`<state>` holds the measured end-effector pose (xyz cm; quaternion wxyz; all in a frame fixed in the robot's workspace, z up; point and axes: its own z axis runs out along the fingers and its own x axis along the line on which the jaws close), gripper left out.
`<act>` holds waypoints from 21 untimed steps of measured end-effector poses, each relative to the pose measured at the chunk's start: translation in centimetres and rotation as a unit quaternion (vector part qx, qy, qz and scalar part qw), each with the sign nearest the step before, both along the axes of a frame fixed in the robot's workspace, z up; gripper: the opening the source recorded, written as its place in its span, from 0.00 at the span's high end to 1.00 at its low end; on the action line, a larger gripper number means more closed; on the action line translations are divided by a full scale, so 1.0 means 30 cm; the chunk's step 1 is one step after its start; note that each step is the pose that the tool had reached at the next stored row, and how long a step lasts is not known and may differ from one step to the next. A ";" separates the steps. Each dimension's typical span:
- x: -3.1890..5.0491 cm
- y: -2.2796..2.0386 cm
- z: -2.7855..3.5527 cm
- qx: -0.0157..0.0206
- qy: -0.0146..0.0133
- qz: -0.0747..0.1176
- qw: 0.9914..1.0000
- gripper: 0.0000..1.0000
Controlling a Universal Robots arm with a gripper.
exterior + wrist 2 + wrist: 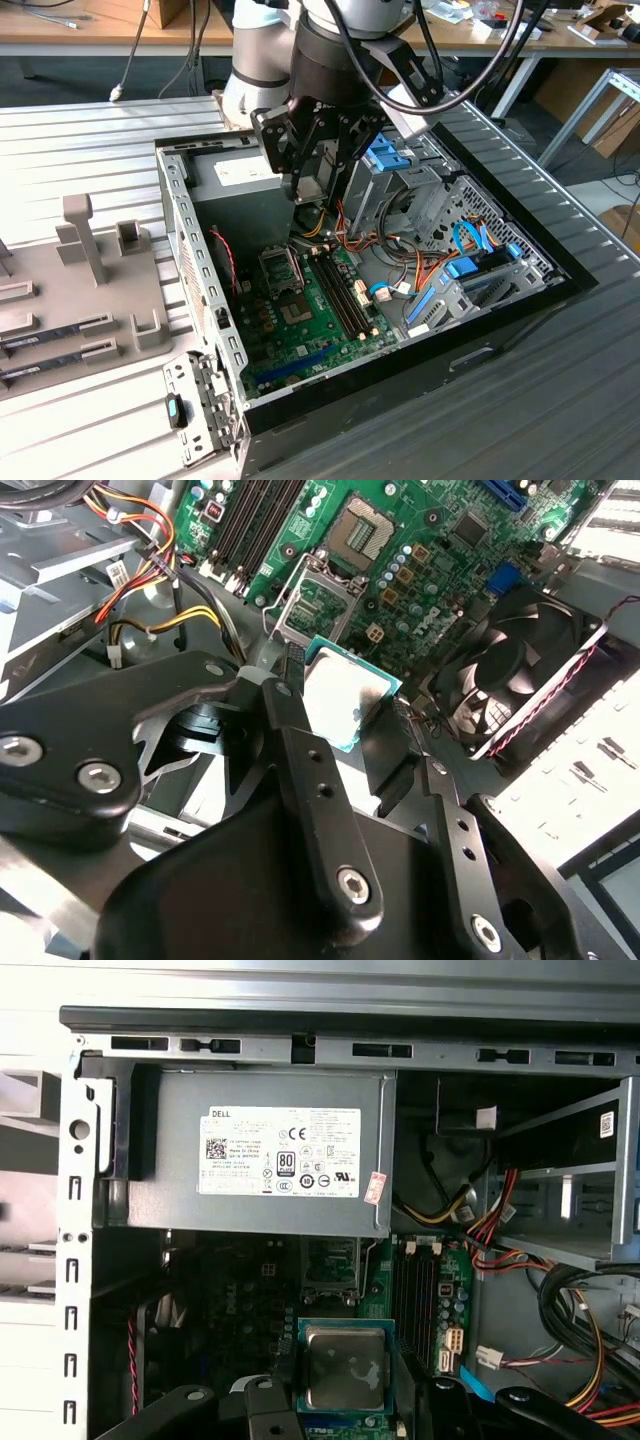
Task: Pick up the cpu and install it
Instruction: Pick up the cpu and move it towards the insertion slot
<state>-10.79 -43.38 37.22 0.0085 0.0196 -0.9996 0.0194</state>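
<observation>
Now | one pincer [345, 708] grasping one cpu [340, 690] | above one open computer case [181, 232]

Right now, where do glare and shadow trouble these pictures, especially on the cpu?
Second wrist view: the cpu, held in the claw, glares white, and the slatted table washes out. First wrist view: its lid shows mottled reflections; the motherboard beside the power supply lies in deep shadow.
</observation>
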 end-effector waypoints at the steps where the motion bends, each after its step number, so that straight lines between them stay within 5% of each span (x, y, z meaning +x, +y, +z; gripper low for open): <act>1: 0.000 0.000 0.000 0.000 0.000 0.000 1.000 0.53; 21: 0.000 -0.005 -0.016 0.000 0.000 0.000 1.000 0.53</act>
